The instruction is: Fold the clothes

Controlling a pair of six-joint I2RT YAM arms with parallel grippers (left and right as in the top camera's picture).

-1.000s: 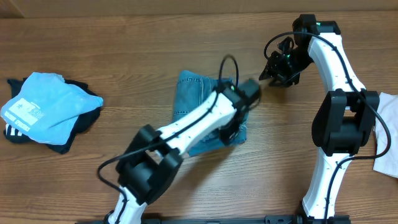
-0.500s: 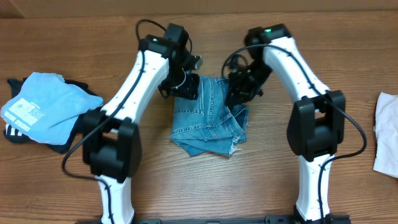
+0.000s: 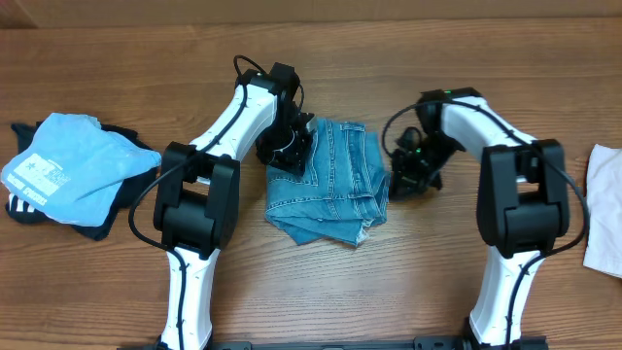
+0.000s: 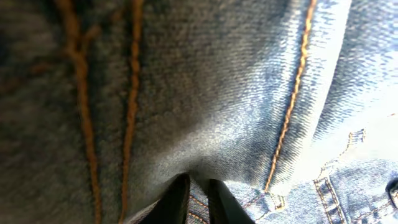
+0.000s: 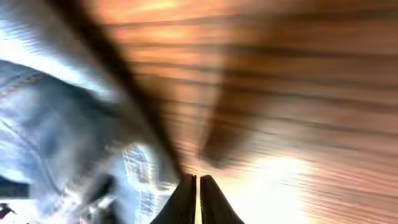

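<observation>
One pair of jeans (image 3: 330, 183), left jaws pinching it, right jaws closed, empty

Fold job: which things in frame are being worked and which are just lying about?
Job in hand: jeans, left gripper on them, right gripper beside them.
Lying about, untouched: blue shirt, black garment under it, white garment at the right edge.

Bare table (image 3: 408, 282) front; jeans (image 3: 335, 185) centre; shirt pile (image 3: 68, 165) blocks far left.
</observation>
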